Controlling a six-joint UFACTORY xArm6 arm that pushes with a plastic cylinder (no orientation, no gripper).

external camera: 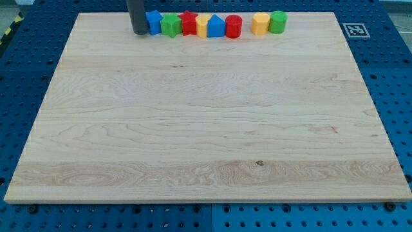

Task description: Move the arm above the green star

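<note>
The green star [171, 26] sits in a row of blocks along the view's top edge of the wooden board [206, 129]. My tip [139, 31] rests on the board at the row's left end, touching or nearly touching a blue block [154, 21]. The green star is just to the view's right of that blue block, about one block away from my tip. The rod rises out of the view's top.
Right of the green star stand a red block [188, 22], a yellow block [202, 26], a blue block [216, 26] and a red cylinder [233, 26]. After a small gap come a yellow block [260, 23] and a green cylinder [277, 22]. A marker tag [356, 29] lies off the board's top right corner.
</note>
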